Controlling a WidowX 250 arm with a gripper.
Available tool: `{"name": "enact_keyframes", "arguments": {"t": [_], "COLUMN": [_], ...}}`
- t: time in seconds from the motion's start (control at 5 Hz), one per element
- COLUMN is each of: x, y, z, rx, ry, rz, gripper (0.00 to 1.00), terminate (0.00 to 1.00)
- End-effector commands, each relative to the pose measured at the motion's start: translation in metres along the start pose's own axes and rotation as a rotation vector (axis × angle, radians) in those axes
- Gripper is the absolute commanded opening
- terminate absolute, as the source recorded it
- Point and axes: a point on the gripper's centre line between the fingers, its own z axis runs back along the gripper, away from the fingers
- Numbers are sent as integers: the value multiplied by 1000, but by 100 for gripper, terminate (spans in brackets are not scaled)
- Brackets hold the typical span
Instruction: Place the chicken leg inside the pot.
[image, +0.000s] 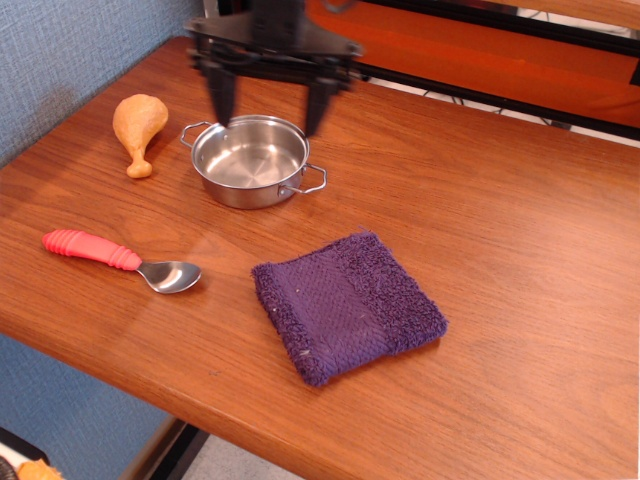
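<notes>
The orange-tan chicken leg lies on the wooden table at the far left, bulbous end away from me, bone end toward the front. The shiny steel pot stands empty just right of it, with two wire loop handles. My gripper hangs in the air above the pot's far rim, blurred by motion. Its two black fingers point down and stand wide apart, with nothing between them. It is right of the chicken leg and not touching it.
A red-handled spoon lies at the front left. A folded purple cloth lies in the front middle. The table's front edge runs diagonally below them. A blue wall is at the left, an orange and black frame at the back.
</notes>
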Motion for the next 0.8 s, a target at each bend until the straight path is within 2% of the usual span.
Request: {"name": "enact_keyframes", "arguments": {"t": [0.0,0.2,0.4,0.6], "x": [27,37,44,47], "y": [88,106,112,109], "z": [-27,-44,-59,-69], "rx": [8,-1,-10,-39], "ry": [-6,-21,-54,-61], "rz": [383,464,477,468], "gripper": [100,100,100,100], "terminate": [0,0,0,0]}}
